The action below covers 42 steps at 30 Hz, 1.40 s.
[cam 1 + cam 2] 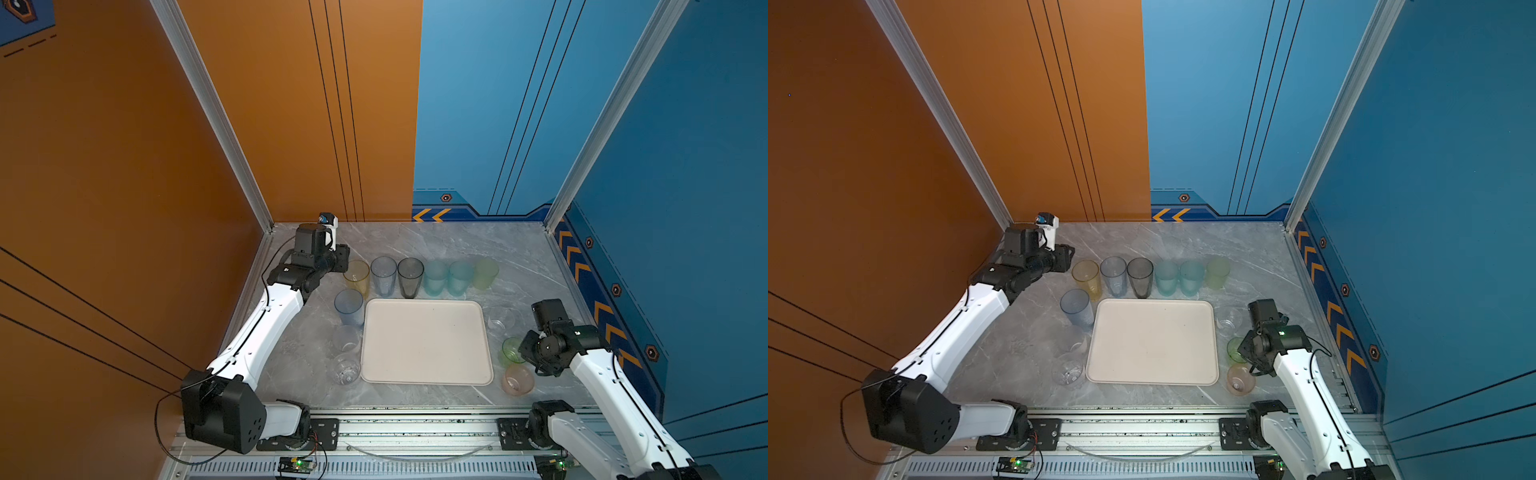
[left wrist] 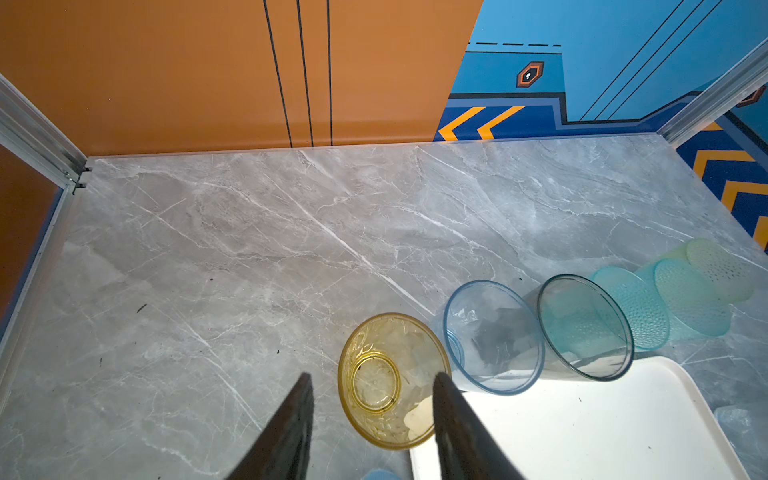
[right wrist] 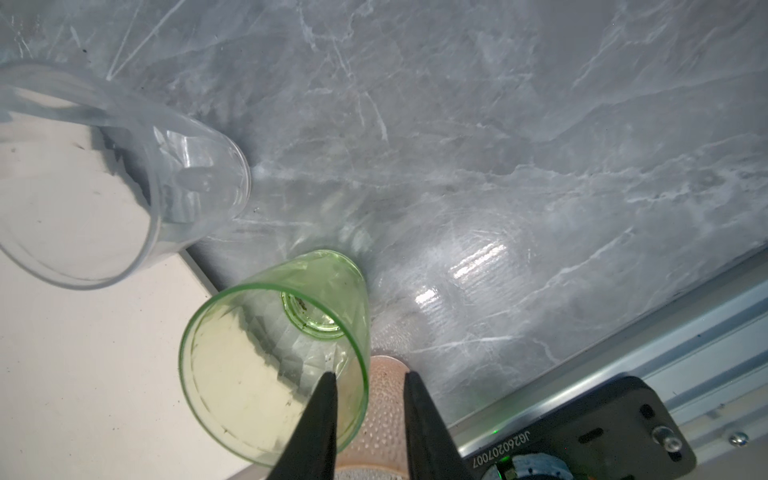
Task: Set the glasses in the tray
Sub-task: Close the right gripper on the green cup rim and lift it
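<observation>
Grey marbled table [image 1: 457, 245], bare behind the far row. At its middle, large cream-white rectangular tray [image 1: 424, 345] with low rim, nothing inside. Translucent glasses [image 1: 1140, 275] all outside it. Just behind its far edge, a row: yellow tumbler [image 1: 356, 277], blue tumbler [image 1: 383, 275], smoky grey tumbler [image 1: 410, 277], two teal tumblers [image 1: 435, 277], pale green tumbler [image 1: 485, 273]. Along its left edge: second blue tumbler [image 1: 349, 306], two clear tumblers [image 1: 345, 338]. Along its right: short clear tumbler [image 1: 498, 322], green tumbler [image 1: 510, 351], pink tumbler [image 1: 517, 379]. Left gripper [image 2: 374, 376] half open above the yellow tumbler, holding nothing. Right gripper [image 3: 370, 374] narrowly parted astride the green tumbler's rim, not clamped.

Open path over tray [image 1: 426, 340]; glasses [image 1: 410, 278] flank back, sides.
</observation>
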Motion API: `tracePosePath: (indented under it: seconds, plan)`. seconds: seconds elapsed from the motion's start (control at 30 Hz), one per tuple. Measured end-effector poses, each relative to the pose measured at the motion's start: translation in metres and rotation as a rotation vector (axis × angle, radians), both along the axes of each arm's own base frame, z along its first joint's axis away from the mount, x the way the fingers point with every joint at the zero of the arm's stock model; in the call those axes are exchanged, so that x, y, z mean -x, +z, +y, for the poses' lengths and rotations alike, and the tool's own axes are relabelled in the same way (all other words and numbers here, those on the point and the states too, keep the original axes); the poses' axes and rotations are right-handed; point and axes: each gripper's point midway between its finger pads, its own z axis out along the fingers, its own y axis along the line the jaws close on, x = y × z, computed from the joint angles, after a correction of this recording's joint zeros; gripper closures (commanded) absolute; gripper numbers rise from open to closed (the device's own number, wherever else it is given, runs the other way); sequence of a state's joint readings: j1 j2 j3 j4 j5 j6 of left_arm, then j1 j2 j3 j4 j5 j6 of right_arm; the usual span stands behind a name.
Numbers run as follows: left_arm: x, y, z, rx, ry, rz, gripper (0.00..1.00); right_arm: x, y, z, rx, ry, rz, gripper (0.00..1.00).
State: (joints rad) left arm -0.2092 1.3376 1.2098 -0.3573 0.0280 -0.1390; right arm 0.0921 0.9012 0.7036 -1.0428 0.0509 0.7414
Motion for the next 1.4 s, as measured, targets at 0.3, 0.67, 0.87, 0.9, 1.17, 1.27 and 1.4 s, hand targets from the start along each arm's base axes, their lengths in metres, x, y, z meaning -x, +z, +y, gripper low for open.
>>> tracePosePath:
  seconds: [0.3, 0.67, 0.87, 0.9, 1.17, 1.27, 1.4]
  plan:
    - [-0.001, -0.001, -0.001, 0.003, -0.004, 0.006, 0.54, -0.006, -0.01, 0.0, 0.004, 0.0, 0.015, 0.83]
    - [-0.001, -0.003, 0.001, 0.003, 0.0, 0.011, 0.54, -0.009, -0.013, 0.001, 0.003, 0.001, 0.009, 1.0]
    - [-0.001, -0.004, 0.001, 0.004, -0.003, 0.013, 0.55, -0.009, -0.012, 0.001, 0.004, 0.001, 0.001, 1.0]
    - [-0.001, -0.004, 0.001, 0.004, -0.003, 0.012, 0.55, -0.009, -0.011, 0.0, 0.005, 0.001, -0.004, 1.0]
    - [-0.001, -0.004, 0.0, 0.005, -0.006, 0.016, 0.55, -0.002, 0.009, -0.002, 0.021, 0.007, -0.039, 1.0]
    - [-0.001, -0.005, -0.001, 0.007, -0.009, 0.018, 0.55, -0.004, 0.027, -0.004, 0.039, 0.008, -0.083, 1.0]
    - [-0.001, -0.005, -0.001, 0.007, -0.009, 0.019, 0.55, -0.006, 0.054, -0.009, 0.07, 0.008, -0.132, 1.0]
